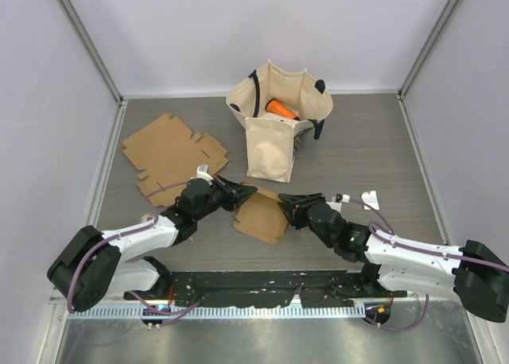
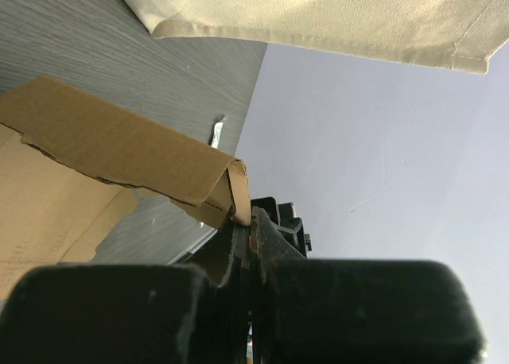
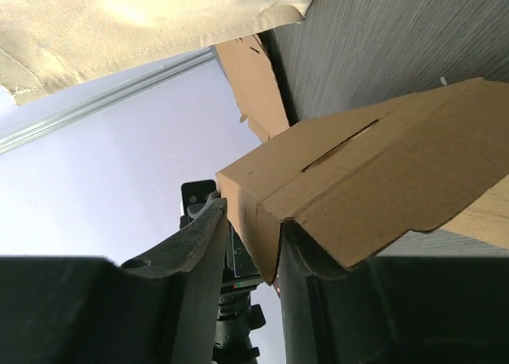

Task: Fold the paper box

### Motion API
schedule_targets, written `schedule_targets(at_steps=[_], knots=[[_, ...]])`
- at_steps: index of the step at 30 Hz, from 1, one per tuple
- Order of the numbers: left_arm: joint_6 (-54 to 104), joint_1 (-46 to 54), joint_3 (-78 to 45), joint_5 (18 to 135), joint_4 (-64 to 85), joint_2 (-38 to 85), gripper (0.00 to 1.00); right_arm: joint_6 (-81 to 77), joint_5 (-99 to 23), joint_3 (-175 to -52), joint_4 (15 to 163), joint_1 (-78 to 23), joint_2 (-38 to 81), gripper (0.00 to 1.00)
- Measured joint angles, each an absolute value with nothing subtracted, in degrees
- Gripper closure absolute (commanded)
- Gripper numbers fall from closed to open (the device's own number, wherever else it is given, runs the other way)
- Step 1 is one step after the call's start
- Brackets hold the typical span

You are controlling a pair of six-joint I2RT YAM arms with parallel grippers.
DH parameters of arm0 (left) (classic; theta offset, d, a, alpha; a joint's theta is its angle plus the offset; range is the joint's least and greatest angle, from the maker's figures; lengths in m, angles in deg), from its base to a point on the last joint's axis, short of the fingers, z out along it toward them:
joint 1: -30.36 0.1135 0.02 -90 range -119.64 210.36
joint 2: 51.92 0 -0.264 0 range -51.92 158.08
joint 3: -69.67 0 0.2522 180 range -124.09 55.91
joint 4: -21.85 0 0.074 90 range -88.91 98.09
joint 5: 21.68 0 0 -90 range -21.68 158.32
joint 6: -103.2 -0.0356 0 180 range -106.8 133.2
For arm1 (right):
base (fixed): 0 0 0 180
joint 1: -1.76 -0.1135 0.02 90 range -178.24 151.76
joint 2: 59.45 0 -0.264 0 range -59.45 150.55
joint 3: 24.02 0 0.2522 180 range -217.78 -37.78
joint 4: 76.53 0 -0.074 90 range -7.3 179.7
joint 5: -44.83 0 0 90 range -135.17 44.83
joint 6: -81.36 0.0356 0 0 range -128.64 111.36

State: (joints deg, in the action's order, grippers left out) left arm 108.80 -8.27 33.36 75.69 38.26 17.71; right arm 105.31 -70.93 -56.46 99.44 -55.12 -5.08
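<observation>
The paper box [image 1: 258, 213], a brown, partly folded cardboard, sits mid-table between both arms. My left gripper [image 1: 253, 191] is shut on the box's upper left corner. In the left wrist view its tips [image 2: 253, 217] pinch the end of a folded flap of the box [image 2: 119, 149]. My right gripper [image 1: 282, 209] is at the box's right edge. In the right wrist view it [image 3: 250, 221] straddles a folded side wall of the box [image 3: 382, 173]. One finger [image 3: 199, 237] touches the wall's corner and the other sits under the flap.
A cream tote bag [image 1: 274, 129] with an orange object [image 1: 280, 109] inside stands just behind the box. A flat unfolded cardboard blank [image 1: 171, 151] lies at the back left. Walls close in the table on the left, right and back.
</observation>
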Motion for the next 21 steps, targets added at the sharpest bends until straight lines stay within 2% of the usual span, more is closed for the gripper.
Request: schedule_targets(at_steps=[6, 11, 15, 17, 18, 19, 20, 21], knots=[[108.8, -8.3, 33.8, 75.7, 38.2, 17.4, 1.0, 105.5, -71.5, -57.1, 99.6, -55.1, -2.4, 0.76], [108.8, -8.2, 33.9, 75.4, 37.7, 17.3, 1.0, 105.6, -71.7, -57.4, 100.7, -55.1, -0.9, 0.77], [108.7, -8.2, 33.9, 75.4, 37.5, 17.3, 0.99, 105.8, -72.1, -57.5, 101.7, -55.1, -0.4, 0.91], [108.7, -8.2, 34.0, 75.4, 37.4, 17.3, 0.89, 106.0, -72.5, -57.5, 102.1, -55.1, -0.4, 0.96], [108.6, -8.2, 34.1, 75.3, 37.1, 17.3, 0.74, 106.1, -72.8, -57.5, 102.5, -55.1, -0.3, 0.99], [108.5, -8.2, 34.3, 75.3, 37.0, 17.3, 0.67, 106.2, -72.8, -57.5, 102.8, -55.0, -0.2, 0.99], [107.9, -8.2, 34.4, 75.4, 36.9, 17.3, 0.55, 106.2, -72.9, -57.5, 102.9, -55.0, -0.1, 0.99], [107.5, -8.2, 34.6, 75.6, 36.7, 17.1, 0.5, 106.1, -72.8, -57.4, 103.0, -55.0, 0.1, 0.99]])
